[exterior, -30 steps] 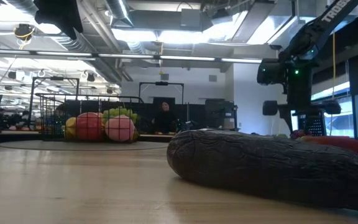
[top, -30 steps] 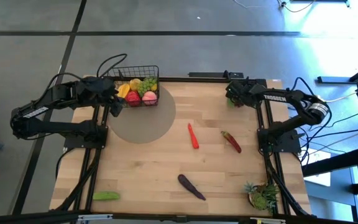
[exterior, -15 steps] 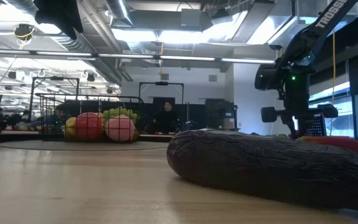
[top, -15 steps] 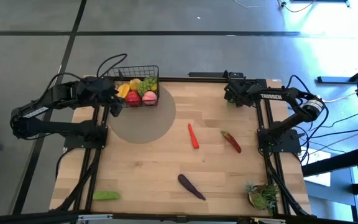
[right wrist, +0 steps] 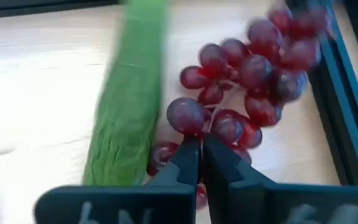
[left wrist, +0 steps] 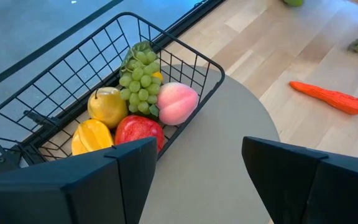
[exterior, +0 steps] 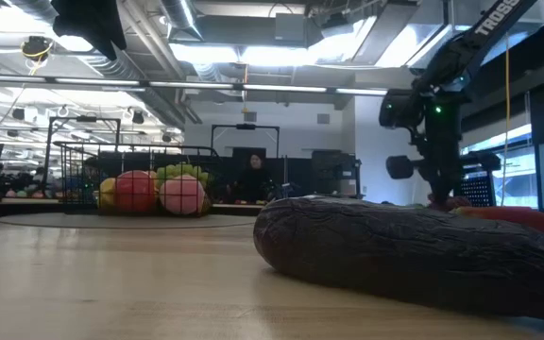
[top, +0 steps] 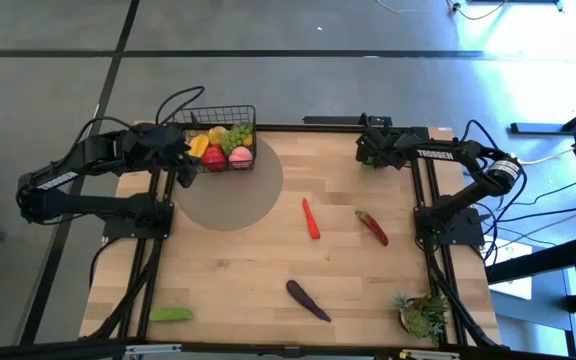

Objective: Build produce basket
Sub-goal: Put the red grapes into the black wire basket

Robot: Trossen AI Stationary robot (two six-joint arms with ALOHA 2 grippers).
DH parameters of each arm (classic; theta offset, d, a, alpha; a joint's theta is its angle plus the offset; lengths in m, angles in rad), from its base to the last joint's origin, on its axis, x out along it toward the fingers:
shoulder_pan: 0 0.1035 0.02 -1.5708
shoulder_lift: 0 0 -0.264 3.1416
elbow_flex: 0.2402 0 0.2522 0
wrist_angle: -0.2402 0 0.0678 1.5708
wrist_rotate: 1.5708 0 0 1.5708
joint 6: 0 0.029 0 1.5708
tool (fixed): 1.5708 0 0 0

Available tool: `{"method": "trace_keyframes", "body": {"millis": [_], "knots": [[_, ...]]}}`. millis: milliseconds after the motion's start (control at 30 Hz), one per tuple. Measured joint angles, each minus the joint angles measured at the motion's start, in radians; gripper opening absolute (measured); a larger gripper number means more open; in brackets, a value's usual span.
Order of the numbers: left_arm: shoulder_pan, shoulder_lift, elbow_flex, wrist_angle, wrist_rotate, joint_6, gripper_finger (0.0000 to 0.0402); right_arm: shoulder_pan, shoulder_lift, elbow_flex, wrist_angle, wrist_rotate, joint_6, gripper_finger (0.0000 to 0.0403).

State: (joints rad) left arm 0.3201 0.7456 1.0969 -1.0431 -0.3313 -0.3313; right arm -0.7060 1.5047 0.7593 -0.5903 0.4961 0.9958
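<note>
Far right corner of the table: the right pincer [right wrist: 202,151] sits low over a bunch of red grapes [right wrist: 253,74], fingertips pressed together on a stem in the bunch, a green cucumber [right wrist: 129,93] lying just beside it.
Right pincer state: closed tight, pinching the red grapes.
Left pincer: [left wrist: 194,168] hovers at the far left corner, fingers spread wide, holding nothing, just beside the basket [top: 252,112].
Basket: it stands on the grey round mat [top: 230,200] at the far left, holding green grapes [left wrist: 138,79], a pink peach [left wrist: 177,102], a red apple [left wrist: 137,129], an orange mango [left wrist: 92,137] and a yellow lemon [left wrist: 107,104].
Loose on the table: an orange-red carrot [top: 311,218] mid-table, a red chili [top: 372,227] right of it, a dark eggplant [top: 308,299] nearer the front, another green cucumber [top: 171,314] at front left.
Front right corner: a spiky pineapple.
</note>
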Motion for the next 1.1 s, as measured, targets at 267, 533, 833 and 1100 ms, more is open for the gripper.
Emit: {"method": "trace_keyframes", "body": {"millis": [267, 533, 833, 1100], "knots": [[0.0, 0.0, 0.0, 0.0, 0.0, 0.0, 0.0225, 0.075, 0.0, 0.18, -0.266, 0.059, -0.041, 0.0001], [0.0, 0.0, 0.0, 0.0, 0.0, 0.0, 0.0225, 0.178, 0.0, 0.42, -0.5, 0.164, -0.061, 0.0], [0.0, 0.0, 0.0, -0.001, 0.0, 0.001, 0.0225, 0.289, 0.0, 0.602, -0.493, 0.179, -0.172, 0.0], [0.0, 0.0, 0.0, -0.001, 0.0, 0.001, 0.0225, 0.394, -0.001, 0.698, -0.176, 0.107, -0.442, 0.0]]}}
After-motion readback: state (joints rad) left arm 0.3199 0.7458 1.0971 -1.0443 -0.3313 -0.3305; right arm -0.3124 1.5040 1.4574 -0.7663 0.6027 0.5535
